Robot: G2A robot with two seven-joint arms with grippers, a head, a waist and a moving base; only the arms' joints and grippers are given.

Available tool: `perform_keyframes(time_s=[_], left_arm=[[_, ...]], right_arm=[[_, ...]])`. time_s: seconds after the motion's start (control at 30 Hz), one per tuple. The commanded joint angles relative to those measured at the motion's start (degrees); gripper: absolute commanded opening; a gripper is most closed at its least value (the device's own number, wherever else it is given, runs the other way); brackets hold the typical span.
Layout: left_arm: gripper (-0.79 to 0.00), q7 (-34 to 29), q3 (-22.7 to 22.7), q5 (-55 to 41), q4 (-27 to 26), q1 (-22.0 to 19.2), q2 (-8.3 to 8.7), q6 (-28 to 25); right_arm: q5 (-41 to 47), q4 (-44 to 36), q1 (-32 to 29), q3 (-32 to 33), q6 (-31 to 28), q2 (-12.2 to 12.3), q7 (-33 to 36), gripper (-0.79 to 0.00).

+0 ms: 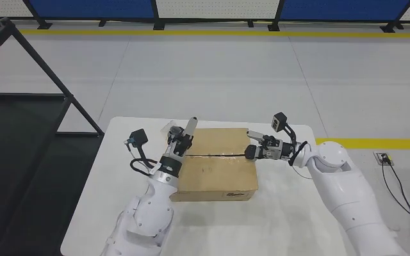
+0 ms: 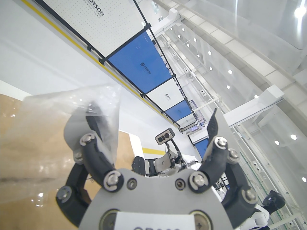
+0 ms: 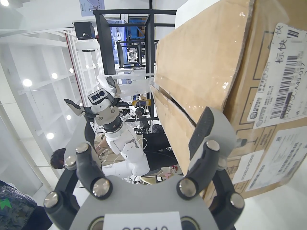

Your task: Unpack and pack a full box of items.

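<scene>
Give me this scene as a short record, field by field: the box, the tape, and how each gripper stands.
box: brown cardboard box on the white table, top flaps down
seam: centre seam runs across the top, from one gripper to the other
tape: clear tape strip runs from the seam's end up to one finger of the left gripper
left gripper: left gripper open, raised above the box's edge
right gripper: right gripper open, level with the seam's other end, close to the box
progress: box not yet opened

Large industrial test hall: blue-and-white partition panels [image 2: 141, 70], yellow floor line [image 1: 192, 32], high lit ceiling [image 2: 239, 37].
</scene>
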Motion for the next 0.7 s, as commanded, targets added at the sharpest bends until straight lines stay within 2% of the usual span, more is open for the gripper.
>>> perform_keyframes(time_s=[0.0,0.33,0.67], left_arm=[[0.0,-0.2,-0.7,-0.1,-1.1,0.6,0.06,0.0],[0.0,-0.8,-2.1,1.2,-3.7,2.4,0.22,-0.4],[0.0,-1.5,0.4,6.8,-4.0,2.2,0.1,0.0]], right_arm=[[0.0,0.1,0.1,-0.1,0.1,0.0,0.0,0.0],[0.1,-0.3,0.2,-0.7,-0.1,-0.1,-0.1,0.0],[0.0,-0.5,-0.1,-1.1,-0.1,-0.2,-0.3,0.0]])
